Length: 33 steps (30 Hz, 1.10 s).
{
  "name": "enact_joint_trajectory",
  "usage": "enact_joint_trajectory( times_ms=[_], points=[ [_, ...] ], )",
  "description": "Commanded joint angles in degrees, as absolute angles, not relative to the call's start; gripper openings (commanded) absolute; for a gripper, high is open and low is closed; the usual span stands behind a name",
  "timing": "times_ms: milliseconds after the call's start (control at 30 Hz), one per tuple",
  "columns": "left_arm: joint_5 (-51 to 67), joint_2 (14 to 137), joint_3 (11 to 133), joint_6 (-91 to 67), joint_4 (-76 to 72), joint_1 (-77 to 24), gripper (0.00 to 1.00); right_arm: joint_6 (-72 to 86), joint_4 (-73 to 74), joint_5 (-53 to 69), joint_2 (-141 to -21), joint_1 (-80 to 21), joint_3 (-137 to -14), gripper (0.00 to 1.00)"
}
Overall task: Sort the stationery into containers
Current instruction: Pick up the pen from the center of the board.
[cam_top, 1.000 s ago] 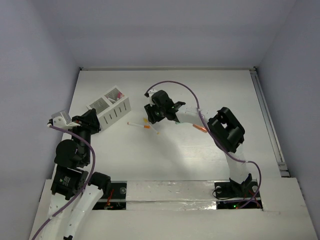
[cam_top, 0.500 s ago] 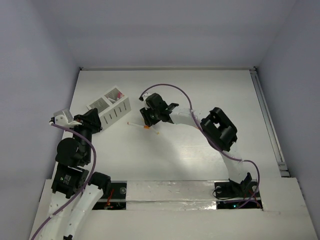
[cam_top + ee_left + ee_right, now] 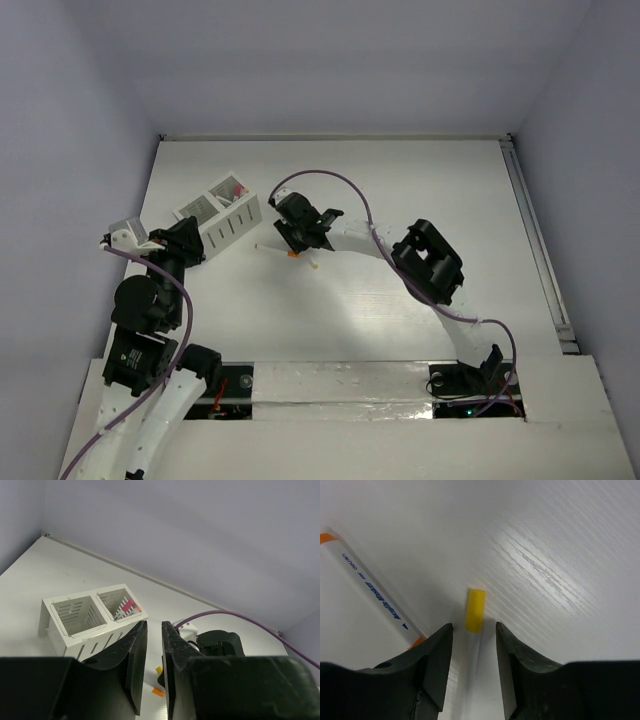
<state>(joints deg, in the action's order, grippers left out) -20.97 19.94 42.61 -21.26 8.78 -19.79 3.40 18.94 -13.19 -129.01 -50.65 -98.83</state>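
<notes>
Two fingers of the right claw [image 3: 472,645] are parted around the yellow-capped pen [image 3: 475,611] on the counter [image 3: 560,540], not gripping it. An orange-tipped pen [image 3: 372,592] lies just left of it. The left claw [image 3: 152,652], nearly closed and empty, is held near the white box [image 3: 90,617].

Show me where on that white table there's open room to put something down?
Bare table stretches along the far wall behind the white box, and over the right side past the right arm's elbow. The near middle, ahead of the bases, is free too. It is crowded at the left-centre: the box, the pens and the right gripper sit close together.
</notes>
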Motion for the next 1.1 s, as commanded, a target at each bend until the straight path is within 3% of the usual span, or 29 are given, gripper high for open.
enact_joint_trajectory(
  times_ms=[0, 133, 200, 433, 767, 1067],
  points=[
    [-20.22, 19.95, 42.45, -20.57, 5.80, -20.39, 0.16, 1.67, 23.99, -16.79, -130.60, -50.89, -101.69, 0.47],
    [-21.01, 20.12, 42.63, -20.57, 5.98, -20.39, 0.16, 1.58, 25.14, -17.75, -130.69, -50.89, -101.34, 0.34],
    [-20.39, 19.95, 42.45, -20.57, 5.98, -20.39, 0.16, 1.76, 24.87, -17.93, -130.69, -50.89, -100.73, 0.20],
    [-20.13, 19.78, 42.45, -20.57, 5.89, -20.39, 0.16, 1.93, 22.16, -18.71, -129.04, -50.89, -98.88, 0.00],
    [-21.18, 19.51, 42.63, -20.65, 5.89, -20.39, 0.16, 4.74, 3.89, -15.30, -115.77, -50.89, -92.03, 0.00],
    [-20.39, 19.69, 42.45, -20.57, 5.89, -20.39, 0.16, 10.27, -15.44, -7.04, -113.73, -50.89, -94.48, 0.00]
  ],
)
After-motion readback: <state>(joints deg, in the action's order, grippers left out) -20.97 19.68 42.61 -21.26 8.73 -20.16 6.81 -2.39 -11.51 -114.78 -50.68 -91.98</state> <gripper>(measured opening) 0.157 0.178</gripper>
